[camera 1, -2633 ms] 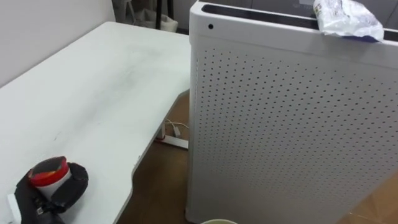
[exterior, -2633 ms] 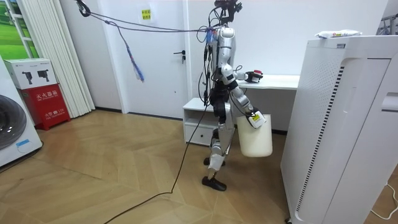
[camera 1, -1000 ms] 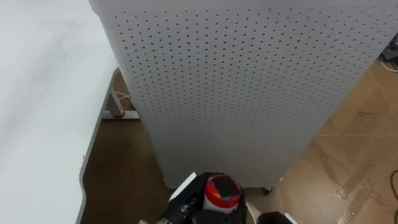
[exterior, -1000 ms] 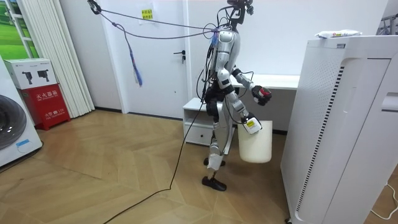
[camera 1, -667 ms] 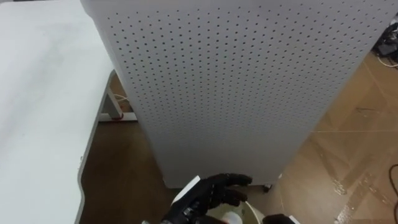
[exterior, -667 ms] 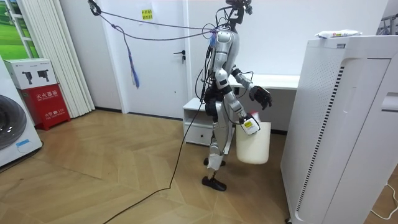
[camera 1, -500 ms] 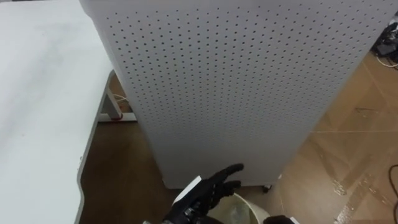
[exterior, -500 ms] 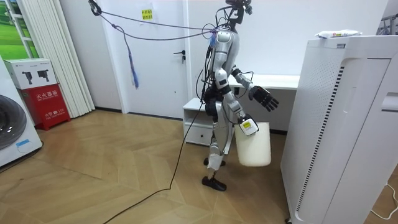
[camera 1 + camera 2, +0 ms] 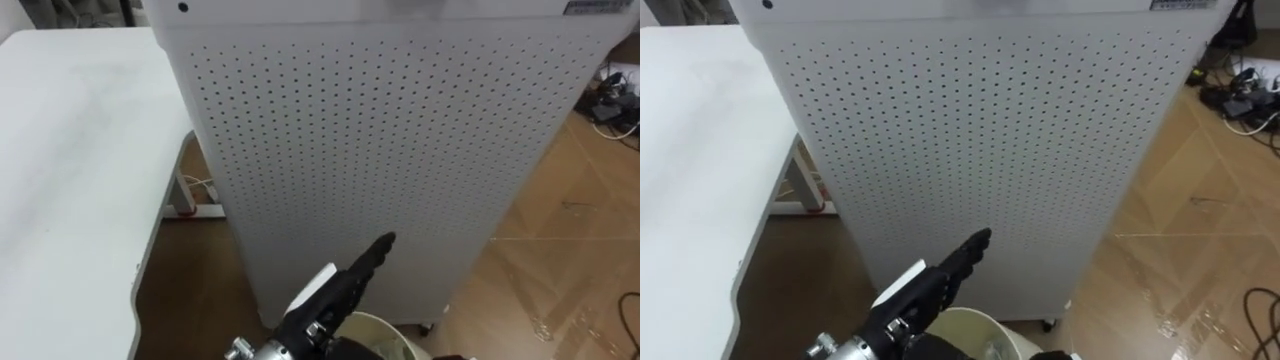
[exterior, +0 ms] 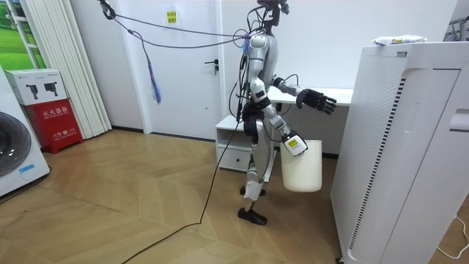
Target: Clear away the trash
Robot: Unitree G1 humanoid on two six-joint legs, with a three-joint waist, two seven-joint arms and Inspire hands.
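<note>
Transition between pieces, by the look of it: nothing in the left hand (image 9: 352,278), and one item of garbage (image 10: 398,39) not yet picked. Stands facing the tall white perforated unit (image 9: 380,150), with the white counter (image 9: 70,150) on the left. Holds the left hand out forward, fingers straight and close together, palm empty, above the cream bin (image 9: 392,327) and short of the unit's front panel, not touching it. Carries the bin low at the right side in the room view, with the right hand (image 10: 292,144) at its rim; cannot tell whether open or closed there. Cannot make out the bin's contents either. Shows the garbage, a crumpled pale wrapper, in the room view on the flat top of the unit, well above the outstretched hand and well apart from it.

Next, probably: raise the left arm to the top of the unit, step closer if short of reach, bring the straight fingers down over the wrapper and curl them round it. Calls for a light, wide grasp, given thin crumpled film prone to sliding on a smooth top. Calls also for keeping the bin steady and close below for the drop.
</note>
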